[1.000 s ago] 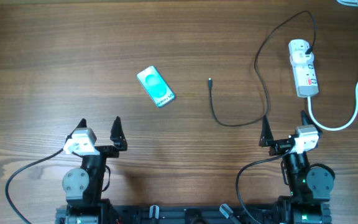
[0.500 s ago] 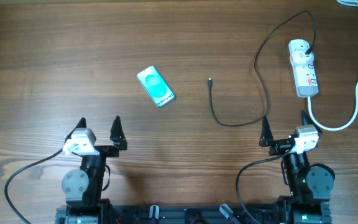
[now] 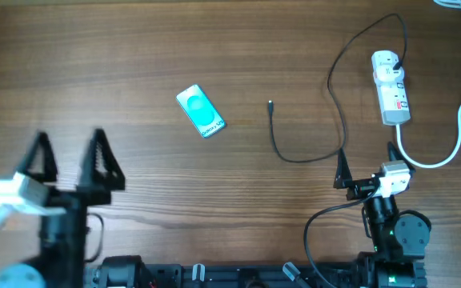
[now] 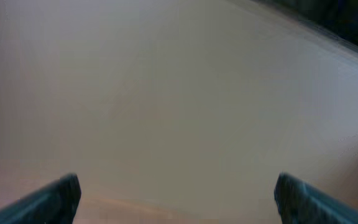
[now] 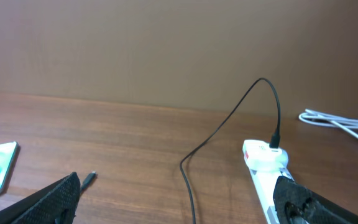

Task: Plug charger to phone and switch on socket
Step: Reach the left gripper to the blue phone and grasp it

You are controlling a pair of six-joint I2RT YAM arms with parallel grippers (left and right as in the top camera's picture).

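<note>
So both pairs are spread wide, holding nothing: left fingers (image 3: 102, 164) front-left, right fingers (image 3: 342, 170) beside the charger (image 3: 270, 105) cable; phone (image 3: 201, 111) lies mid-worktop (image 3: 94, 48), socket (image 3: 391, 88) far right

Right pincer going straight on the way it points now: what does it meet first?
Probably the wall behind the worktop, as the open right pincer points level, well above the worktop. The socket sits slightly right of that line; depth is unclear.
</note>
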